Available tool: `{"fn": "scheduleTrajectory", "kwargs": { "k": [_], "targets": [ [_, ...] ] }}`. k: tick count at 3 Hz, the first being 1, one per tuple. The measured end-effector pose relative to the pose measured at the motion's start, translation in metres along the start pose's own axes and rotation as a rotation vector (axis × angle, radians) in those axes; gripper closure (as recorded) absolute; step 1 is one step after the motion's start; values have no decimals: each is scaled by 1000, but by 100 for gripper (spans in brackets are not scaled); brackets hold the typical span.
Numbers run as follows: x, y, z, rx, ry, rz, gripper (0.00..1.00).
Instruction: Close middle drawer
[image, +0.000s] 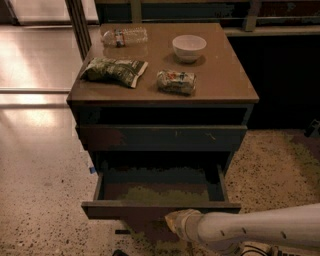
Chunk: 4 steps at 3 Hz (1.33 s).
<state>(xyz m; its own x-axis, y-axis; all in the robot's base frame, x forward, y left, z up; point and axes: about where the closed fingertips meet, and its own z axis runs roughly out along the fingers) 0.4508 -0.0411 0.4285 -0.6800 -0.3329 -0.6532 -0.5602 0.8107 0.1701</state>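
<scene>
Middle drawer (160, 194) stands pulled open, its front against the tool (175, 222), whose grip cannot be told.

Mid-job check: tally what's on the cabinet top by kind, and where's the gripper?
Snack bags: 2, the green bag and the smaller packet
Plastic bottle: 1
White bowl: 1
Total: 4
The gripper is low, at the front of the open middle drawer.
</scene>
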Motion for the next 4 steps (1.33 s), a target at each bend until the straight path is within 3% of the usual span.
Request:
{"fn": "scheduleTrajectory", "kwargs": {
  "k": [1,2,4],
  "targets": [
    [0,0,0,0,0,0,100],
    [-18,-18,17,-32,-52,-32,100],
    [-29,-27,25,-6,-58,-53,100]
  ]
}}
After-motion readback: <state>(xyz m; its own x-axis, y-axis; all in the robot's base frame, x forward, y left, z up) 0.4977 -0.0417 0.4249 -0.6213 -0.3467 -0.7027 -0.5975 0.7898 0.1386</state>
